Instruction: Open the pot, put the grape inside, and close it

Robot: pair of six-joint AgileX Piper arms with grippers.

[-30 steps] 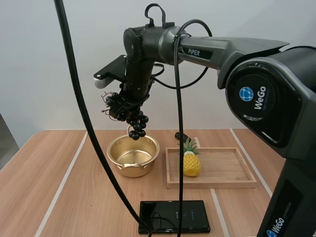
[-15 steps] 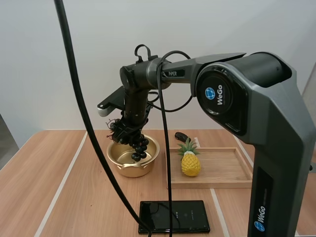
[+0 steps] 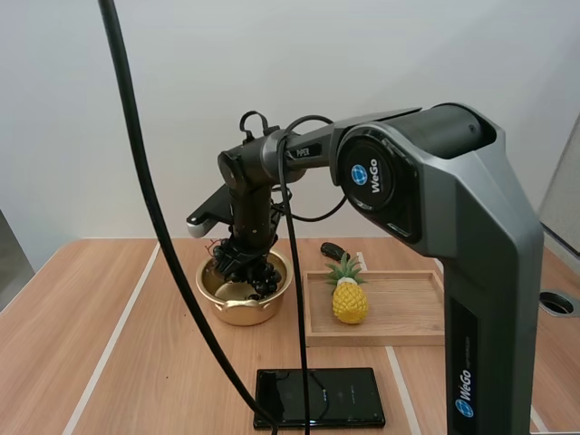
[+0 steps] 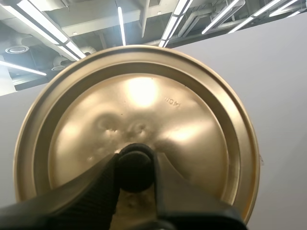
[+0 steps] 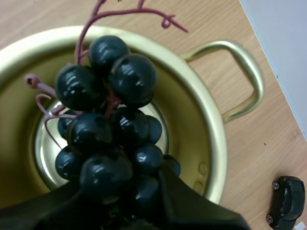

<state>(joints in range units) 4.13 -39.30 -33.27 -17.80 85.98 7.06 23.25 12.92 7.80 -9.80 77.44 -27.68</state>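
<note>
The gold pot (image 3: 237, 306) stands lidless on the table, left of the tray. My right gripper (image 3: 241, 264) reaches down into it, shut on a bunch of dark grapes (image 3: 262, 278) that hangs inside the rim. In the right wrist view the grapes (image 5: 111, 128) hang from my right gripper (image 5: 125, 203) over the pot's (image 5: 215, 143) shiny bottom; whether they touch it I cannot tell. My left gripper (image 4: 135, 168) is shut on the black knob (image 4: 134, 167) of the gold lid (image 4: 144, 105), which it holds up in the air.
A wooden tray (image 3: 399, 313) with a toy pineapple (image 3: 349, 294) lies right of the pot. A black phone (image 3: 319, 396) lies near the front edge. A small black toy car (image 3: 333, 250) (image 5: 283, 206) sits behind the tray.
My right arm has come down with the grapes, from above the pot's rim to inside the pot.
</note>
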